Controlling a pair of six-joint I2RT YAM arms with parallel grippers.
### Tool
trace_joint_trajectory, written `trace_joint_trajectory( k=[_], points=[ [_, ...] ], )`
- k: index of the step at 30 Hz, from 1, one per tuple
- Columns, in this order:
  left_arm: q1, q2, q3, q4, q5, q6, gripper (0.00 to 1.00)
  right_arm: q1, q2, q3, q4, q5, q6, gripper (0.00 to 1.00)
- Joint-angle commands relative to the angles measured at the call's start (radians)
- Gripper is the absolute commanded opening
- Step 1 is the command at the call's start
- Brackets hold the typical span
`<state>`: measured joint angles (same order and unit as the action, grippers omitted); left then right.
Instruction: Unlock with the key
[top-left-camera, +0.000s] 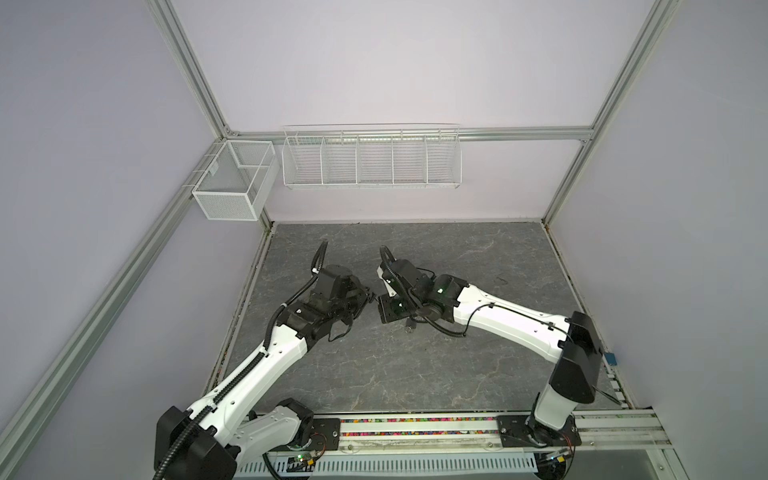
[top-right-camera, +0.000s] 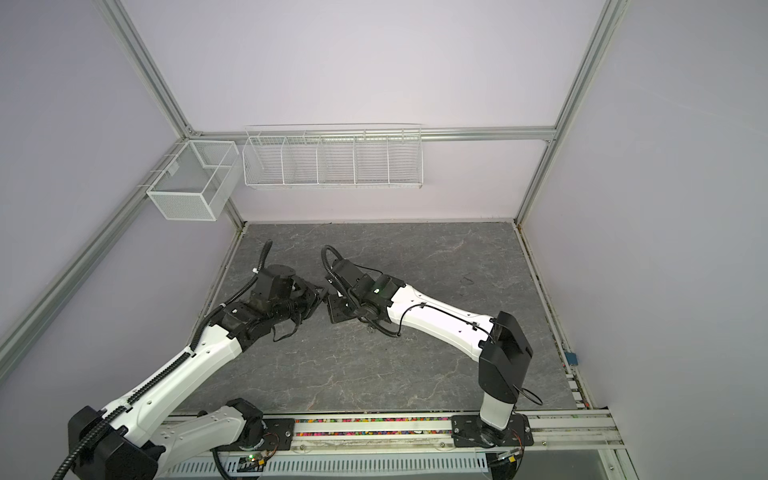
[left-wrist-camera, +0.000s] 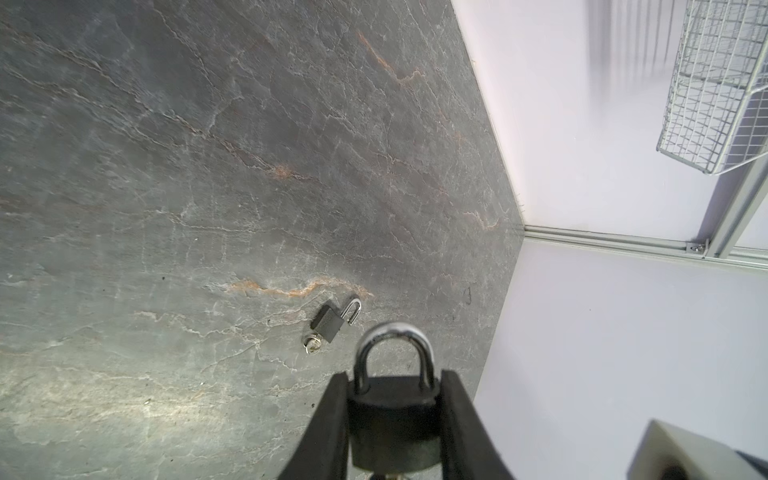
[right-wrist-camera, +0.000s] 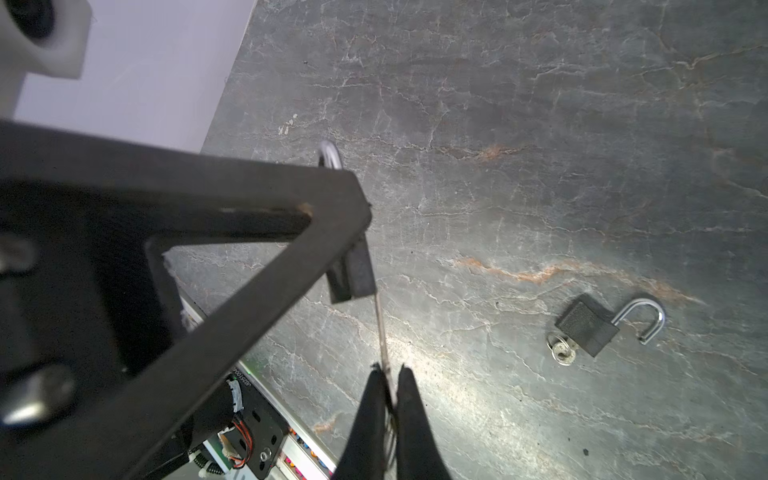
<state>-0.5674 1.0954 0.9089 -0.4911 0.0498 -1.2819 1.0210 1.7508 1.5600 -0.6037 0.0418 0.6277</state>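
A black padlock (left-wrist-camera: 392, 419) with its steel shackle (left-wrist-camera: 392, 332) closed sits between the fingers of my left gripper (left-wrist-camera: 395, 376), which is shut on its body and holds it above the table. My right gripper (right-wrist-camera: 390, 370) is shut on a thin metal key (right-wrist-camera: 382, 332), seen edge-on. The key's far end reaches the underside of the held padlock (right-wrist-camera: 353, 274); whether it is inside the keyhole is hidden. In both top views the two grippers meet tip to tip over the middle of the table (top-left-camera: 374, 299) (top-right-camera: 323, 297).
A second black padlock (right-wrist-camera: 588, 328) (left-wrist-camera: 330, 324) lies on the grey stone table (top-left-camera: 457, 374) with its shackle swung open and a key on a ring (right-wrist-camera: 561, 353) in it. White wire baskets (top-left-camera: 372, 158) (top-left-camera: 237, 183) hang on the back wall.
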Motion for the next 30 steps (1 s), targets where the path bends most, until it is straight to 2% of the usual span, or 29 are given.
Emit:
trace_joint_trajectory(
  k=[1,12,26,30],
  points=[
    [0.001,-0.011,-0.009,-0.023,-0.012,0.0,0.0,-0.004,-0.008,0.032,0.026,0.013,-0.003,0.07],
    [0.001,0.003,0.004,-0.024,-0.014,-0.009,0.0,0.008,0.03,0.052,0.036,-0.007,0.022,0.07],
    [0.003,0.001,-0.007,0.002,-0.004,-0.052,0.0,0.021,0.054,0.035,0.035,0.034,0.049,0.07],
    [0.003,0.01,-0.005,0.003,0.008,-0.053,0.0,0.023,0.066,0.077,0.03,0.028,0.039,0.07]
  ],
)
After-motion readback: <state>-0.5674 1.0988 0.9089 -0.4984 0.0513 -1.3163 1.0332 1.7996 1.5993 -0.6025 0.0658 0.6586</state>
